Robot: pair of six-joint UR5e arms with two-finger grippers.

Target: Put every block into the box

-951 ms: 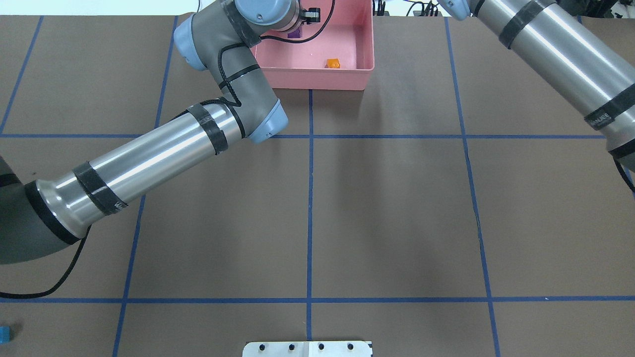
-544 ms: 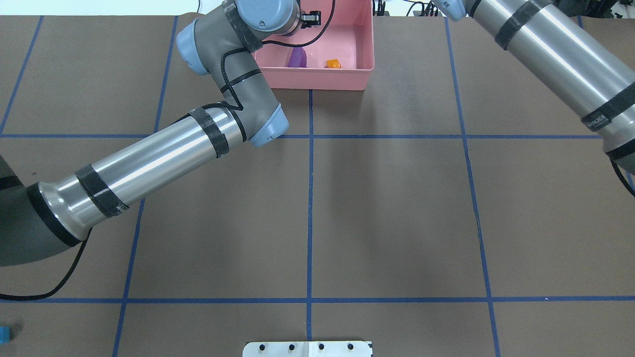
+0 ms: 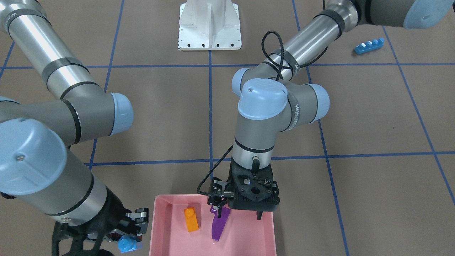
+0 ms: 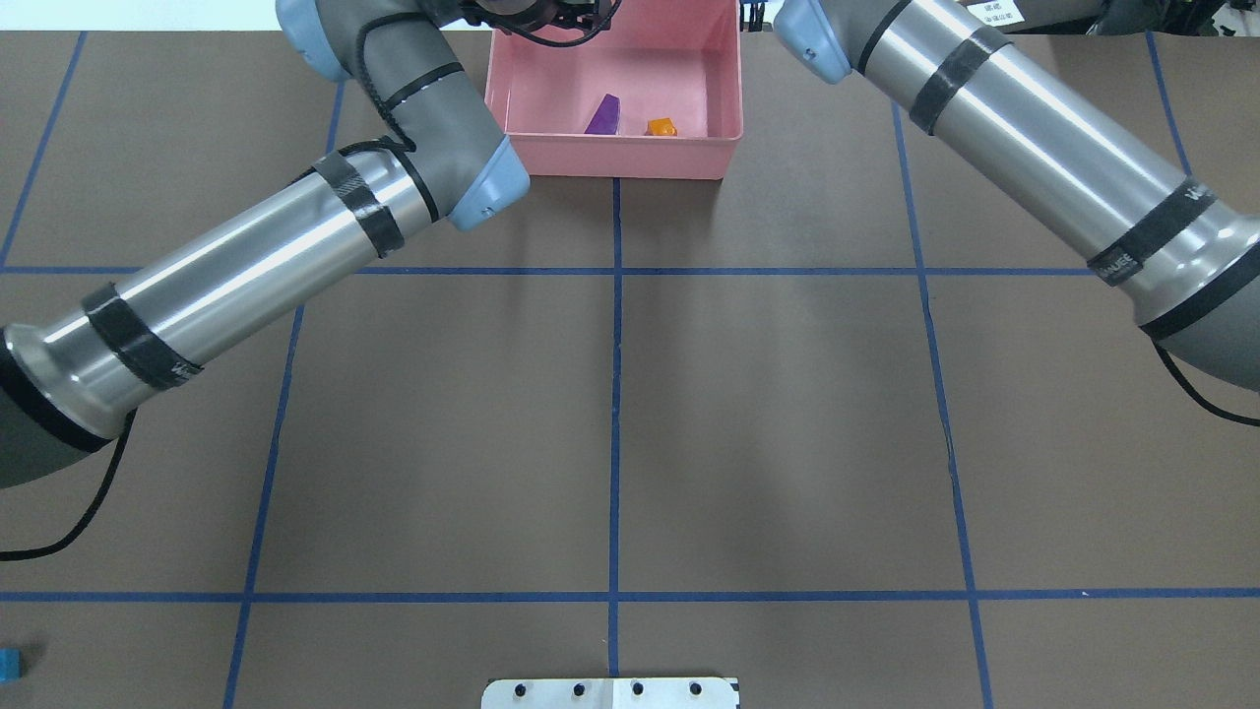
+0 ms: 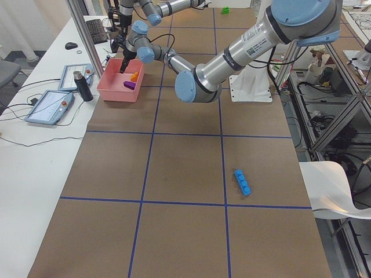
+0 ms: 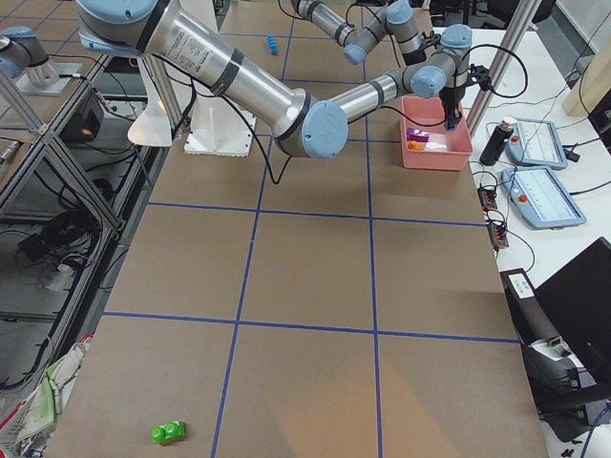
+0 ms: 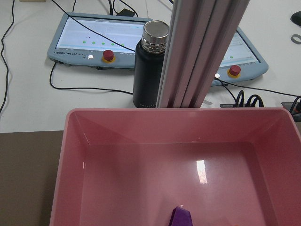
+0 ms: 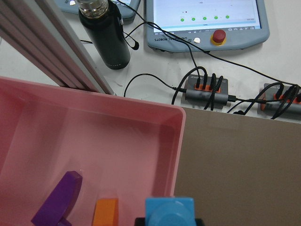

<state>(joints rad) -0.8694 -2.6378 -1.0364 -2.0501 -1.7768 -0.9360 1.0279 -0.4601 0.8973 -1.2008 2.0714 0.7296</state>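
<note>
The pink box (image 3: 156, 227) stands at the table's far edge (image 4: 620, 158). Inside it lie an orange block (image 3: 192, 218) and a purple block (image 3: 217, 225), both also seen from overhead as orange (image 4: 661, 126) and purple (image 4: 602, 115). My left gripper (image 3: 240, 216) hangs open just above the purple block, holding nothing. My right gripper (image 3: 128, 243) is shut on a small blue block (image 8: 169, 212), by the box's rim on the right arm's side. A long blue block (image 3: 369, 45) and a green block (image 6: 169, 433) lie on the table far from the box.
Just beyond the box are an aluminium post (image 7: 202, 52), a black bottle (image 7: 149, 70) and control tablets (image 8: 207, 19) with cables. The white robot base (image 3: 209, 25) sits at the near edge. Both forearms stretch over the table's far half.
The left gripper opened and the purple block dropped into the box, where it now lies. The left arm shifted farther away and left; the right arm swung in toward the box.
</note>
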